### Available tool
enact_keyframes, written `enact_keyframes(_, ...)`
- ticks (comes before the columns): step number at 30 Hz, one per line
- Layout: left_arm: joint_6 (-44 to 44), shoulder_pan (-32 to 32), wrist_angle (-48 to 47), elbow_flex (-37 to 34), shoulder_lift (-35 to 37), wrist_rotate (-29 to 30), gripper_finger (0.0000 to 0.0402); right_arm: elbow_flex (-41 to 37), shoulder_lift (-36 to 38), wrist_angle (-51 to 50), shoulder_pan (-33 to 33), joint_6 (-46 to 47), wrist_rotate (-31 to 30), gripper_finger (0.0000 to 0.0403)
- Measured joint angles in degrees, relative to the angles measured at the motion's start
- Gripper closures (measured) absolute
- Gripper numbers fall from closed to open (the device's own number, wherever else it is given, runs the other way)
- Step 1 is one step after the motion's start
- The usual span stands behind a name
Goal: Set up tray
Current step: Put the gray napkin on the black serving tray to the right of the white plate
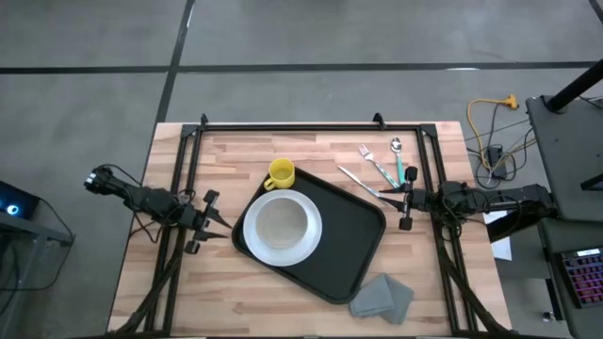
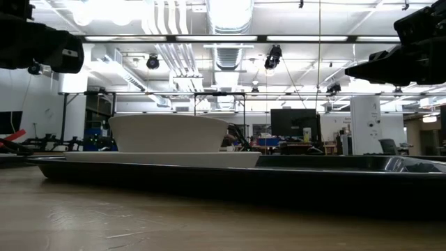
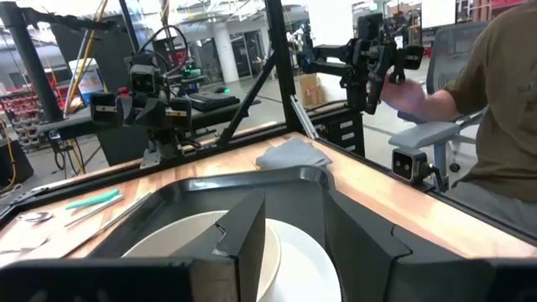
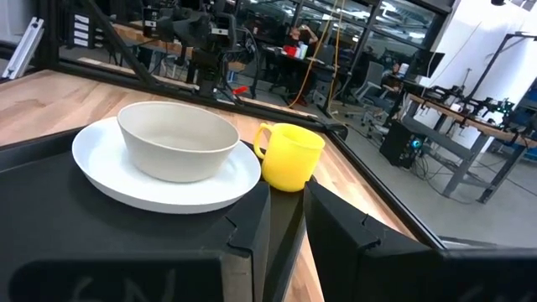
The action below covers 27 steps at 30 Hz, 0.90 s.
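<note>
The black tray (image 1: 350, 235) lies slantwise in the middle of the wooden table. On its left half sits a white plate (image 1: 243, 237) with a white bowl (image 1: 281, 224) on it. A yellow mug (image 1: 281, 173) stands on the tray at its far left corner. My left gripper (image 1: 217, 222) hovers open at the tray's left side, pointing level at the plate (image 3: 310, 260). My right gripper (image 1: 401, 201) hovers at the tray's right corner, pointing level across the tray (image 4: 50, 210) toward the bowl (image 4: 178, 138) and mug (image 4: 289, 157), its fingers a narrow gap apart with nothing between them.
Cutlery (image 1: 377, 169) lies on the table at the far right: a fork, a knife and a teal-handled spoon. A folded grey napkin (image 1: 382, 297) lies by the tray's near right corner. A person (image 3: 495, 101) sits beyond the table's near edge.
</note>
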<state>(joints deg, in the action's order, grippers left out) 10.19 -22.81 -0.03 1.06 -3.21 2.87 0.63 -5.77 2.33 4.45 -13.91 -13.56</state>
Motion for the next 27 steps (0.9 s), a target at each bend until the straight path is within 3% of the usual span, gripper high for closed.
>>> enact_keyframes(10,-0.01,0.00,-0.03,0.00,-3.91,0.03,0.0290,0.00,-0.03,0.00,0.04,0.71,0.00,0.0335)
enact_keyframes(23,2.40,0.00,3.18,-0.12,-8.13,0.36,0.0290,-0.01,-0.01,4.12,0.02,9.19,0.07,0.0335)
enact_keyframes(27,1.23,0.02,2.97,0.73,-8.01,-4.84,0.0290,-0.01,0.01,4.56,0.02,12.16,0.04,0.0335)
